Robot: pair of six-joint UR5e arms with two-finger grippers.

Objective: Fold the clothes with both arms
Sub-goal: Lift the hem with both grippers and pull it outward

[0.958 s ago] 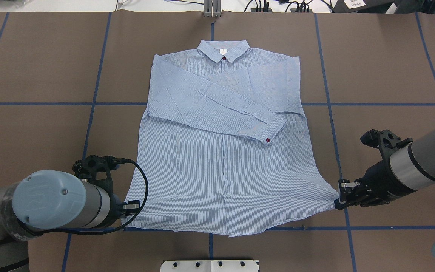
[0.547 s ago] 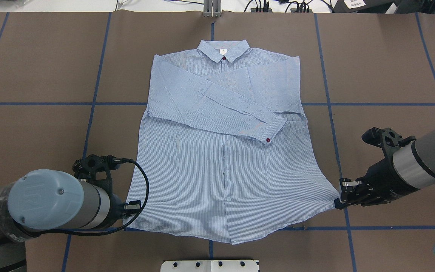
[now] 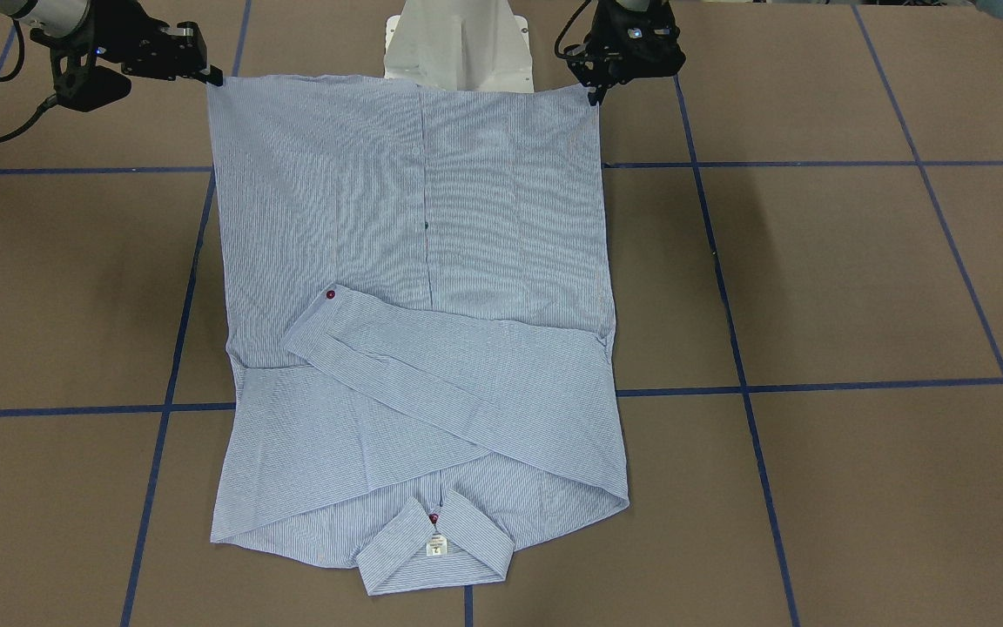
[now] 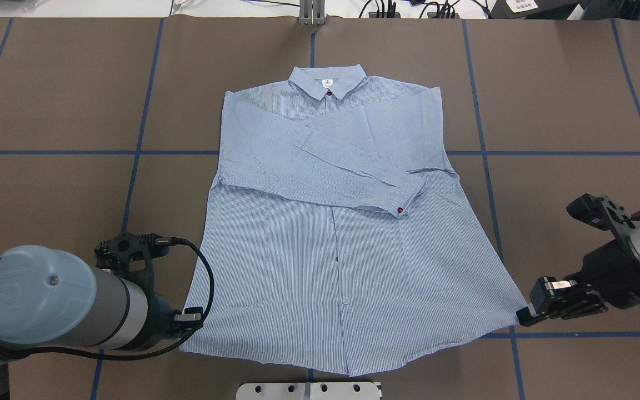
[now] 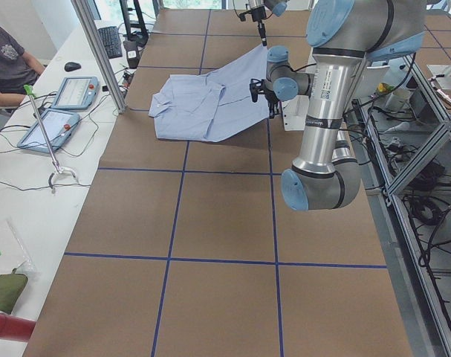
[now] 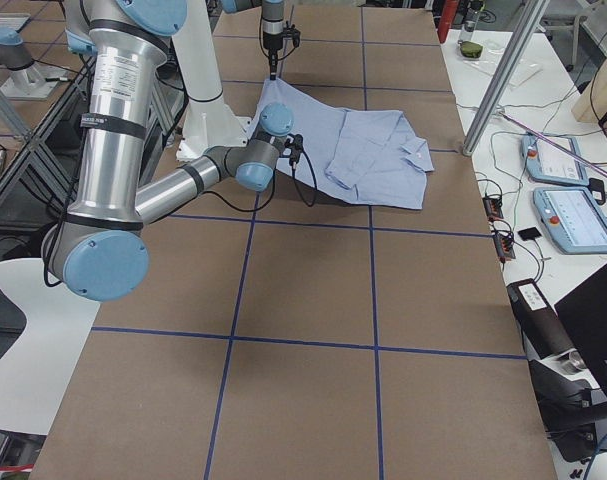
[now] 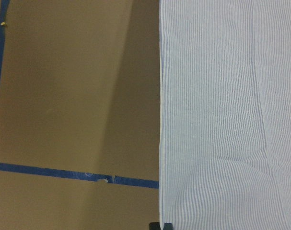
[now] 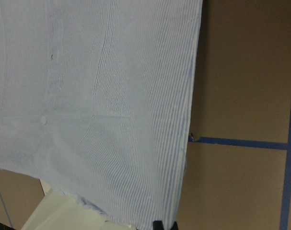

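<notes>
Two hem corners of the shirt (image 4: pixel 325 250), mid-frame on the table (image 4: pixel 48 111), sit clamped by the left gripper (image 4: pixel 189 322) and right gripper (image 4: pixel 521 319); only the left-end view shows a person (image 5: pixel 6 53) seated, upper left.

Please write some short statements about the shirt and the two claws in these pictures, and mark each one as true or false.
1. The left claw and the right claw each hold a bottom corner of the shirt. True.
2. The collar lies at the end nearest the robot. False: it lies at the far end.
3. The sleeves are spread out to the sides. False: they are folded across the chest.
4. A red button shows on the top sleeve. True.
</notes>
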